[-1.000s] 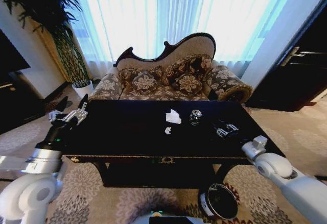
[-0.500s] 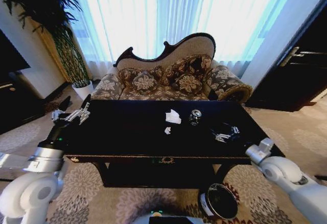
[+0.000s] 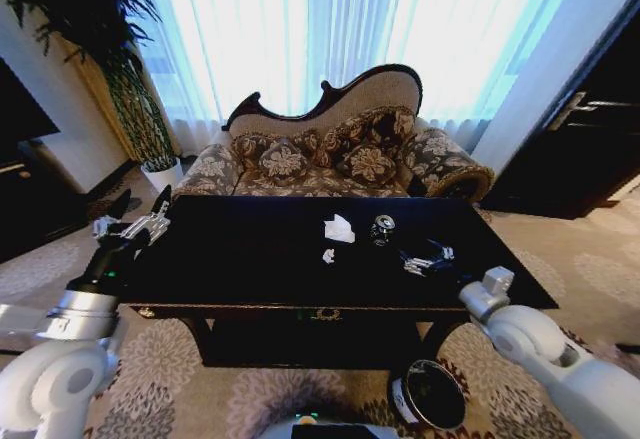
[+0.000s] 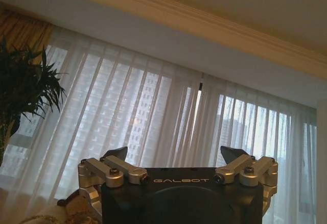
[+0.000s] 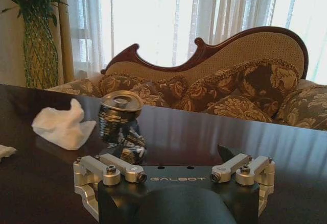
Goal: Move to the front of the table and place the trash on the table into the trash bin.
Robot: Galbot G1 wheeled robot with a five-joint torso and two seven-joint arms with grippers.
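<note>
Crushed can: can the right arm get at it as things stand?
Probably yes. The right gripper is open over the table, facing the can with bare tabletop between; the tissue lies off to one side.

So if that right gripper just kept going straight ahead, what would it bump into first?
Most likely the crushed can standing on the table, which sits just off the right gripper's open fingers; the tissue lies beside it.

Trash on my glossy black counter [image 3: 230, 259], bin on the floor in front.
A crumpled white tissue [image 3: 339, 228] lies near the middle, a tiny white paper scrap [image 3: 328, 255] just in front of it, and a dark crushed can [image 3: 382, 229] stands upright beside the tissue. The black trash bin [image 3: 430, 395] stands open-mouthed on the carpet below the counter's front edge.
</note>
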